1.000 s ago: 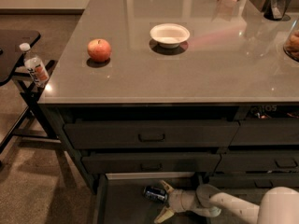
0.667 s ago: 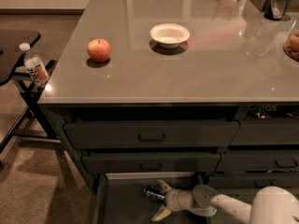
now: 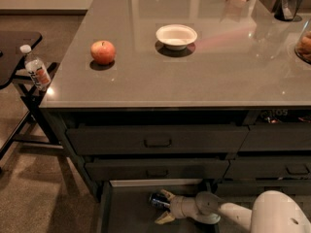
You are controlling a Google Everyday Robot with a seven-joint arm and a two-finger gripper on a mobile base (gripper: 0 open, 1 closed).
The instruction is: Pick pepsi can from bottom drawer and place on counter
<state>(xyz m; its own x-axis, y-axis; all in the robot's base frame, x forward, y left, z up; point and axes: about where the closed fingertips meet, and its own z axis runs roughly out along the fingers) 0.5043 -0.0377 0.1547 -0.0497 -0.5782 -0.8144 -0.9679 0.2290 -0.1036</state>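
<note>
The pepsi can (image 3: 157, 200) lies on its side on the floor of the open bottom drawer (image 3: 129, 216), near the drawer's back. My gripper (image 3: 164, 207) reaches into the drawer from the right, its pale fingers spread open around the can's right end, one finger (image 3: 167, 195) above it and one below. The white arm runs off to the lower right. The counter (image 3: 194, 76) is the glossy grey-brown slab on top of the cabinet.
On the counter sit a red apple (image 3: 103, 52) and a white bowl (image 3: 176, 35); more items stand at the far right edge. Two handled drawers (image 3: 157, 141) are closed above the open one. A clear bottle (image 3: 35, 68) stands beside a black side table at the left.
The gripper has shifted slightly left toward the can. The can has not moved.
</note>
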